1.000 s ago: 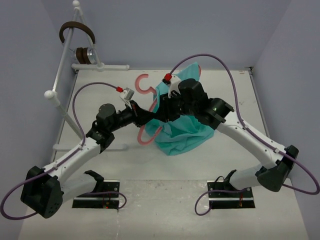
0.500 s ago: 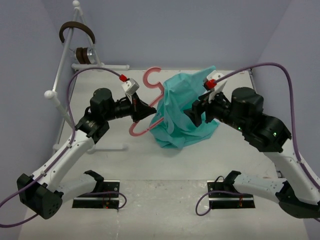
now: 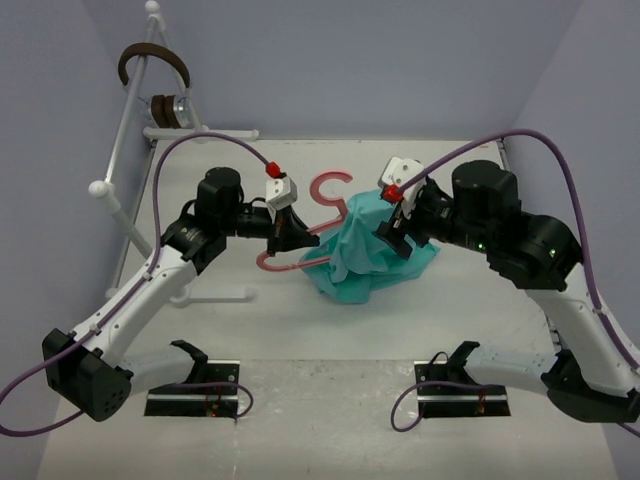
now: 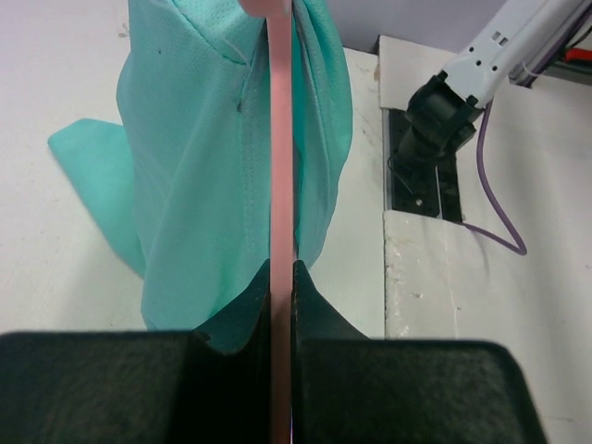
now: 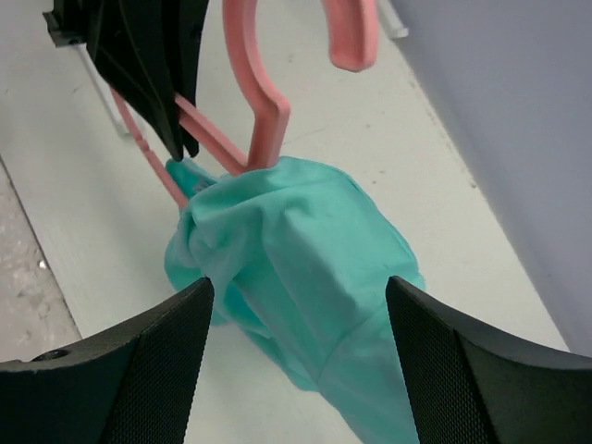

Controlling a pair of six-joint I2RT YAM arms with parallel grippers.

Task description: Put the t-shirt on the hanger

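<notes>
The pink hanger [image 3: 330, 187] is held off the table, its hook pointing to the back. My left gripper [image 3: 291, 232] is shut on the hanger's bar [image 4: 280, 139], which runs straight between the closed jaws [image 4: 281, 277]. The teal t-shirt [image 3: 375, 255] is bunched over the hanger's right end and slumps onto the table. It hangs beside the bar in the left wrist view [image 4: 203, 166]. My right gripper [image 3: 396, 228] is open and empty just above the shirt. In the right wrist view the gripper [image 5: 296, 301] is spread wide over the shirt [image 5: 305, 250], below the hanger's hook [image 5: 264, 83].
A white tubular rack [image 3: 125, 110] stands at the back left with brown headphones [image 3: 152, 58] on top. Its foot bars [image 3: 232, 294] lie on the table under my left arm. Walls close in the left, back and right sides.
My left gripper has lifted the hanger a little. The t-shirt's raised part has dropped into a lower heap. My right gripper has moved up and to the right and stands open over it.
</notes>
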